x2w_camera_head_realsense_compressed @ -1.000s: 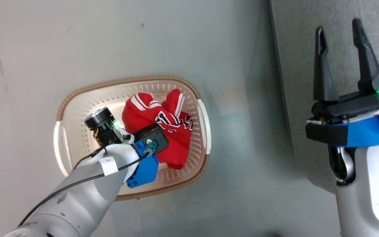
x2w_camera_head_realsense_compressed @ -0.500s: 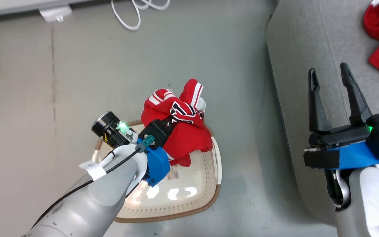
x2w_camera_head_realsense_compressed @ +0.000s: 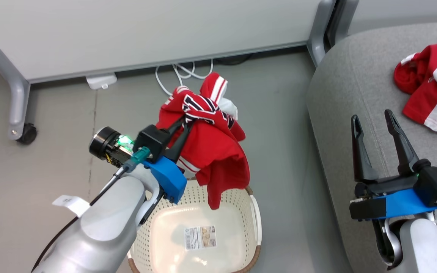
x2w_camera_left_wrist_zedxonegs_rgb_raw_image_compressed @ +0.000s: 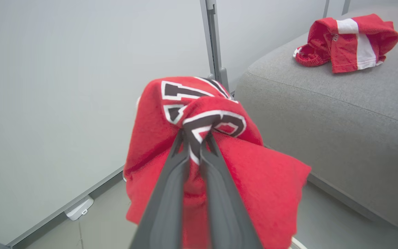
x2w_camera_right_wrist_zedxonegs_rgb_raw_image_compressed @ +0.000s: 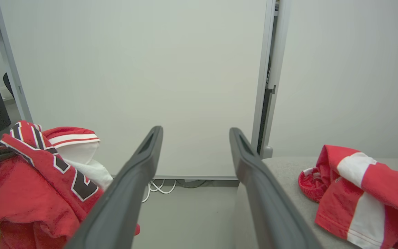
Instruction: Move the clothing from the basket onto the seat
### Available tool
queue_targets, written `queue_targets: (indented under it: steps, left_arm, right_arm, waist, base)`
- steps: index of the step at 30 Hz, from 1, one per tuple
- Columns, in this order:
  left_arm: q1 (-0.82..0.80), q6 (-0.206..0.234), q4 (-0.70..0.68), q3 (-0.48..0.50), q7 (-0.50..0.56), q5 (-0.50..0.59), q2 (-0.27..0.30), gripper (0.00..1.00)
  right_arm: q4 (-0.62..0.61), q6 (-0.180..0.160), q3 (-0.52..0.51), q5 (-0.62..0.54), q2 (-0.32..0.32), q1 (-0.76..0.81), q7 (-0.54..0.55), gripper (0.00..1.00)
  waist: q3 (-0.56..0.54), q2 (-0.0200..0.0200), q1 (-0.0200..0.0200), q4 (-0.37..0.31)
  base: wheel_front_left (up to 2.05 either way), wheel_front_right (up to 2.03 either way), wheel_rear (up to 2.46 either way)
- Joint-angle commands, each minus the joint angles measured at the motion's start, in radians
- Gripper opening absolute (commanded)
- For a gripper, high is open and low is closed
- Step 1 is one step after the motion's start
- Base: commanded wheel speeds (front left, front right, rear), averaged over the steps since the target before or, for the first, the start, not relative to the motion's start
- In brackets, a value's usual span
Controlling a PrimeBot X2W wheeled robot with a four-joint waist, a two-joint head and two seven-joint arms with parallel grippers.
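Left fingers (x2w_camera_left_wrist_zedxonegs_rgb_raw_image_compressed: pixel 164 207) clamp the lettered red jersey (x2w_camera_head_realsense_compressed: pixel 211 151), hanging above the laundry basket (x2w_camera_head_realsense_compressed: pixel 237 212); right fingers (x2w_camera_head_realsense_compressed: pixel 357 151) stand apart, empty.

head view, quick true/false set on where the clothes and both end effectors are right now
1. The left end effector is shut on the jersey. True.
2. The right end effector grips the striped garment. False: it is open, holds nothing, and is apart from that garment.
3. The striped garment lies on the sofa. True.
4. The basket stands on the sofa. False: it stands on the floor beside the sofa.
5. The jersey hangs over the basket. True.
6. The jersey touches the sofa. False: it hangs apart from the sofa.
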Motion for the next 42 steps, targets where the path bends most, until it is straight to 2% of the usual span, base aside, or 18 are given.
queue_targets:
  steps: [1,5,12,24,32,37,42]
  left_arm:
    - [0.012,0.004,-0.014,0.021,-0.005,-0.007,-0.001,0.00]
    - [0.058,-0.002,-0.081,0.122,-0.005,-0.015,-0.009,0.00]
    - [0.106,-0.013,-0.159,0.196,-0.005,0.006,-0.034,0.00]
    - [0.142,-0.027,-0.230,0.213,-0.005,0.027,-0.073,0.00]
    - [0.147,-0.030,-0.247,0.205,-0.005,0.030,-0.078,0.00]
    - [0.143,-0.031,-0.247,0.208,-0.005,0.033,-0.078,0.00]
    - [0.146,-0.030,-0.246,0.209,-0.005,0.039,-0.083,0.00]
  right_arm:
    - [0.003,0.001,-0.002,0.007,-0.002,0.018,-0.001,1.00]
    - [0.009,0.001,-0.004,0.010,0.000,0.050,-0.001,1.00]
    - [0.014,0.001,-0.009,0.015,0.003,0.090,-0.001,1.00]
    - [0.024,0.001,-0.001,0.033,0.004,0.131,-0.001,1.00]
    - [0.019,0.001,0.004,0.035,0.004,0.140,-0.001,1.00]
    - [0.016,0.001,0.028,0.027,0.005,0.131,-0.001,1.00]
    - [0.024,0.001,0.094,0.015,0.005,0.126,-0.001,1.00]
  waist:
    - [-0.026,-0.0001,0.0003,0.004]
    - [-0.070,-0.0001,0.0003,0.008]
    - [-0.126,-0.0001,0.0003,0.018]
    - [-0.184,-0.0001,0.0003,0.029]
    - [-0.192,-0.0001,0.0003,0.036]
    - [-0.190,-0.0001,0.0003,0.038]
    - [-0.184,-0.0001,0.0003,0.040]
  base:
    - [0.00,0.00,0.00]
    - [0.00,0.00,0.00]
    - [0.00,0.00,0.00]
    - [0.00,0.00,0.00]
    - [0.00,0.00,0.00]
    - [0.00,0.00,0.00]
    - [0.00,0.00,0.00]
